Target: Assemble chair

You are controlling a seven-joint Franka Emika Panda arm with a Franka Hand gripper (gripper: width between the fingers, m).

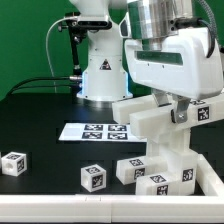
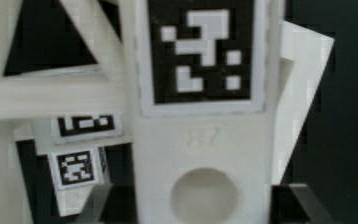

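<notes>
A loose cube [image 1: 13, 163] and a second cube [image 1: 95, 177] are seen lying apart toward the exterior view's left, while at its right a tagged chair panel [image 1: 147, 115] is clenched, apparently, by the gripper [image 1: 180, 112] over the stacked chair parts [image 1: 162, 168], a placement judged to be for seating it onto them.

A flat green wall [image 1: 25, 45] closes the scene behind a matte black counter [image 1: 40, 125], lit evenly and brightly. Black cables [image 1: 30, 86] trail along the counter's far edge at the exterior view's left. The white marker board [image 1: 93, 130] lies flat mid-counter, and a pale strip [image 1: 50, 216] lines the near edge.
</notes>
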